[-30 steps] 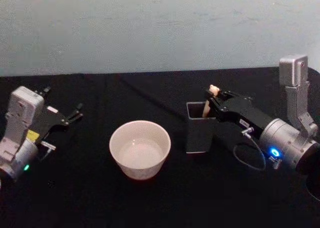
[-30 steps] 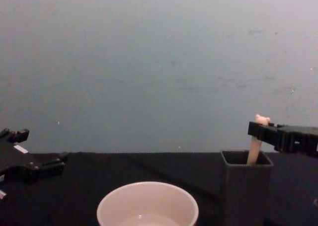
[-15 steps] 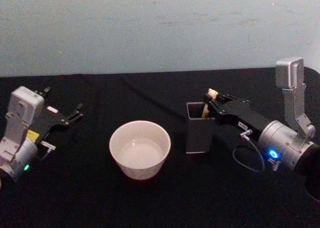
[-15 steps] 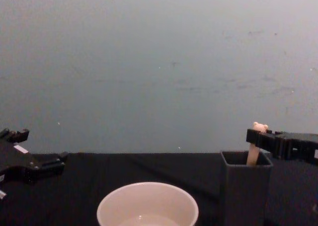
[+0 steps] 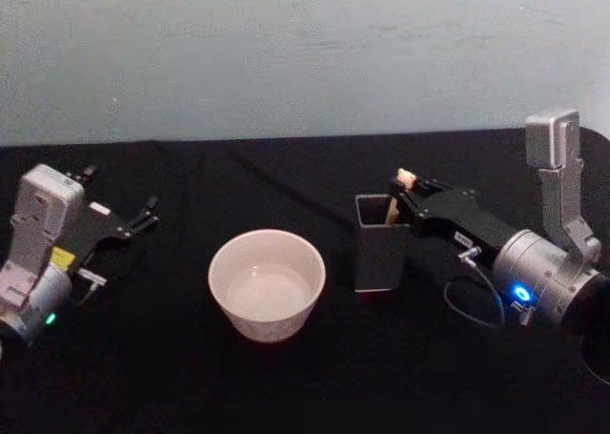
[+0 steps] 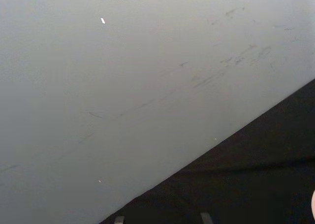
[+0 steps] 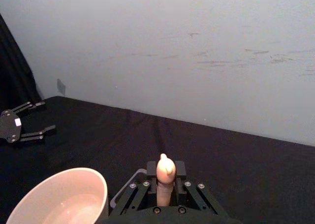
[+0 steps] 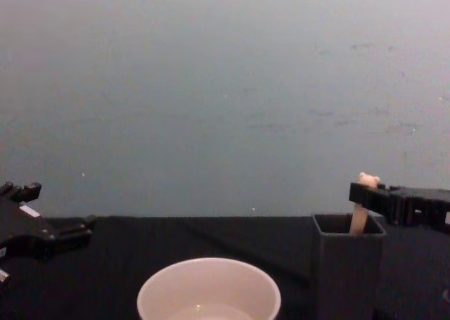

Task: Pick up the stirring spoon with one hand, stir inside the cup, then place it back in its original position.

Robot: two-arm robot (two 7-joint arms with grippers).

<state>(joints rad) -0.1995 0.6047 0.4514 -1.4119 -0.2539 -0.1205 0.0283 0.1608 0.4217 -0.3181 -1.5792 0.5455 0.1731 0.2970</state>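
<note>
stirring spoon [image 5: 405, 181]: stood upright in the dark grey holder [image 5: 378, 243], right of the table's middle and nearer the far edge than the near one; only the beige handle and its tiny bear head are seen above the holder's rim, the metal bowl being hidden inside.
cup [image 5: 267, 283]: set just left of the holder, apart from it, around the middle of the table; a little clear liquid appears to lie in it.
right claw [image 5: 400, 188]: reached in from the right edge of the table, level with the holder's top; its fingers [image 7: 143, 187] are closed against the spoon's handle just below the bear head, as the right wrist view shows.
left claw [image 5: 145, 215]: parked near the left edge of the table, fingers spread, nothing held.
step judged: the spoon is lowered back into the holder but not yet let go.
handling judged: the spoon is taken to be light and stiff; the smooth narrow handle may slip or twist between the fingers, so a hold on the upper handle beneath the head seems best.
risk judged: a slanted pull may catch the rim and tip the holder; letting go and drawing the fingers cleanly away is called for.
</note>
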